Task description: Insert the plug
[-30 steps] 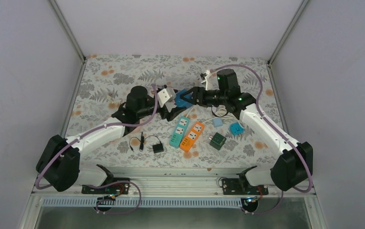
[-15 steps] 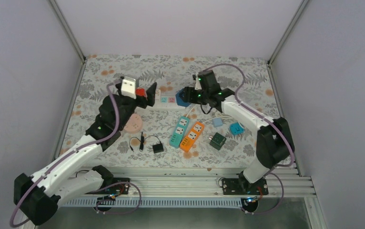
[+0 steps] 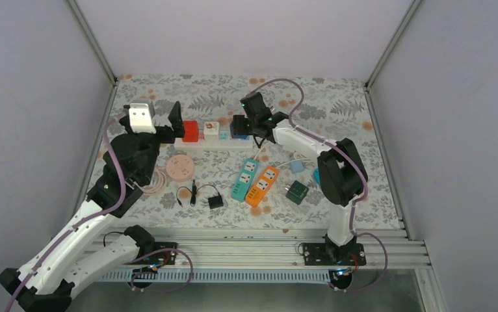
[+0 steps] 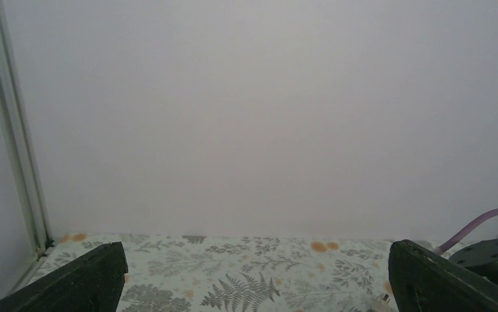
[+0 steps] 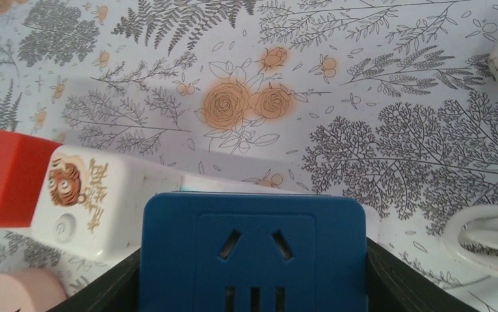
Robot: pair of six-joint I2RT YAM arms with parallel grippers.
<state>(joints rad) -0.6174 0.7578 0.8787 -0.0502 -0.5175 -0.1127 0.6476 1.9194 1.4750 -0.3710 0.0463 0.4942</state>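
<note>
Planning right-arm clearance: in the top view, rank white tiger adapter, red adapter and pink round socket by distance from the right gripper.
The right gripper holds the blue adapter.
1. white tiger adapter: just left of it
2. red adapter: further left
3. pink round socket: left, toward the bases

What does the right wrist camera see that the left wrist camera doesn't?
Only the right wrist view shows the blue plug gripped between the right fingers, a white cube with a tiger, a red cube and a white cable. Only the left wrist view shows the grey wall, the wide-open, empty left fingers and a purple cable. Both show the flowery tablecloth.
</note>
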